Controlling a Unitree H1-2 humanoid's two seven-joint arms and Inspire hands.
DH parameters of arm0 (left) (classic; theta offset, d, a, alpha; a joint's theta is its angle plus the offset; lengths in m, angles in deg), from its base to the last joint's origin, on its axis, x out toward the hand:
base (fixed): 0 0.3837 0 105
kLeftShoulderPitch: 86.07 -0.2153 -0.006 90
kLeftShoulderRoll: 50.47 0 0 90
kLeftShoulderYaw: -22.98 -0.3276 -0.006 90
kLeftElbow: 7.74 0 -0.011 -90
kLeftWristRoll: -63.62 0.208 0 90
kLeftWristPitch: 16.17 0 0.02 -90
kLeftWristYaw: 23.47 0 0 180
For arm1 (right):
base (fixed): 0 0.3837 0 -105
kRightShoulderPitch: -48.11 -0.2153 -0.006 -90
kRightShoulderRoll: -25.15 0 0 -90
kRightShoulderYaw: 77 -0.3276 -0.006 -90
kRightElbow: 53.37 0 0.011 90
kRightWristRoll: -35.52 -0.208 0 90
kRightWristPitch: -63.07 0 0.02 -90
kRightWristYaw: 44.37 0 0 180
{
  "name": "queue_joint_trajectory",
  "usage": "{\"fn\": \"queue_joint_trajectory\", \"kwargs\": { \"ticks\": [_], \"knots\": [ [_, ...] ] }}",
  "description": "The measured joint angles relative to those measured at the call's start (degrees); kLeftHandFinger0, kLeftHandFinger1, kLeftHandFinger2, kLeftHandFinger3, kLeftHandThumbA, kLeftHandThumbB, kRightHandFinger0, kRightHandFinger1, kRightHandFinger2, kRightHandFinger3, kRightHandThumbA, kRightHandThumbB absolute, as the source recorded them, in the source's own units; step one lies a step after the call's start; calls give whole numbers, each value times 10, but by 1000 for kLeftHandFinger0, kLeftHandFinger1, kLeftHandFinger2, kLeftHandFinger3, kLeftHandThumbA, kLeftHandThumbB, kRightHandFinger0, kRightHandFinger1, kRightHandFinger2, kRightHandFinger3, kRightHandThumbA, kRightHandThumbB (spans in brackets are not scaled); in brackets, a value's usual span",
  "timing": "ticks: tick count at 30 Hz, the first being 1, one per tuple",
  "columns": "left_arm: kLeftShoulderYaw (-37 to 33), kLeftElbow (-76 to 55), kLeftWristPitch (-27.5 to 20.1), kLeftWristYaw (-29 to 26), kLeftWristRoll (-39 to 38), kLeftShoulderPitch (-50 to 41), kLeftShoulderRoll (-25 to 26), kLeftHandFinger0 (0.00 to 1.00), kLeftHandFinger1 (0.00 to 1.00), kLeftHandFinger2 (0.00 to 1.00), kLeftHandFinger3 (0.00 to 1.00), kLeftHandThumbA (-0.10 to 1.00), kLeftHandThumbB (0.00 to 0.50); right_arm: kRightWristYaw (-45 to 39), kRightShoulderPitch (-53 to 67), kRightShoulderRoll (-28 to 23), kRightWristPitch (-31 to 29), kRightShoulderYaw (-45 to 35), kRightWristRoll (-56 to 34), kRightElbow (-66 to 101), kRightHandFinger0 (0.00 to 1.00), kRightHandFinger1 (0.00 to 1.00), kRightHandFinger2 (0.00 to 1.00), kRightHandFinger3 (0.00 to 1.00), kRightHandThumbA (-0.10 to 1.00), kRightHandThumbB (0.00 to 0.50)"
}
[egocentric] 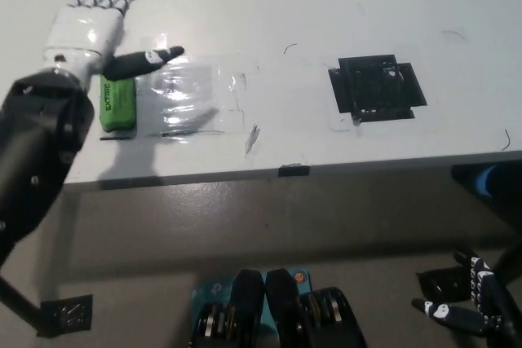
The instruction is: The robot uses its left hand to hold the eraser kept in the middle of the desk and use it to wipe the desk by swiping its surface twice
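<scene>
Fingers [104,3] spread above green eraser [117,103]; long axis points away.

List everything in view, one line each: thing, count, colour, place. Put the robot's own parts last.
desk: one, white, fills the upper half.
eraser: one, green with dark lettering, left side of the desk, under the left hand's thumb.
clear plastic patch: one, transparent and glossy, just right of the eraser.
black tape patch: one, black, right of centre on the desk.
floor: grey, below the desk edge.
left robot hand: one, white with a black thumb, fingers spread, over the eraser's far end.
right robot hand: one, black, low at bottom right, off the desk.
</scene>
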Motion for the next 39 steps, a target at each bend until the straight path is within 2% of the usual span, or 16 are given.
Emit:
{"fn": "queue_joint_trajectory", "kwargs": {
  "ticks": [3,4,8,10,16,20,25,32,35,39],
  "knots": [
    [17,-4,-2,-4,-8,-26,-14,1000,1000,1000,1000,1000,291,-1,0,1,0,-1,1,0,1000,1000,1000,1000,961,127],
    [20,-4,-2,-4,-9,-31,-17,1000,1000,1000,1000,1000,306,-2,0,1,0,-2,1,0,1000,1000,1000,1000,960,116],
    [32,-3,-1,-3,-14,-42,-21,1000,1000,1000,1000,1000,276,-3,0,1,0,-2,2,0,1000,1000,1000,1000,969,93],
    [35,-1,-2,-3,-17,-47,-21,1000,1000,1000,1000,1000,263,-3,0,1,0,-3,3,0,1000,1000,1000,1000,977,98],
    [37,23,-3,-3,-24,-61,-21,1000,1000,1000,1000,1000,271,-7,0,3,0,-3,8,0,1000,1000,1000,1000,967,106],
    [36,46,-6,-5,-25,-67,-21,1000,1000,1000,1000,1000,267,-10,-1,6,0,-5,11,0,1000,1000,1000,1000,989,130],
    [34,72,-10,-14,-24,-67,-25,1000,1000,1000,1000,1000,303,-14,-2,6,0,-6,12,0,1000,1000,1000,1000,984,136],
    [31,100,-14,-26,-26,-66,-45,1000,1000,1000,1000,1000,325,-18,-5,7,0,-13,13,0,1000,1000,1000,1000,968,157],
    [30,115,-18,-35,-26,-66,-58,1000,1000,1000,1000,1000,313,-21,-7,7,0,-15,14,0,1000,1000,1000,1000,967,144],
    [30,124,-23,-44,-28,-65,-69,1000,1000,1000,1000,1000,312,-22,-11,8,0,-17,16,0,1000,1000,1000,1000,957,154]
  ]
}}
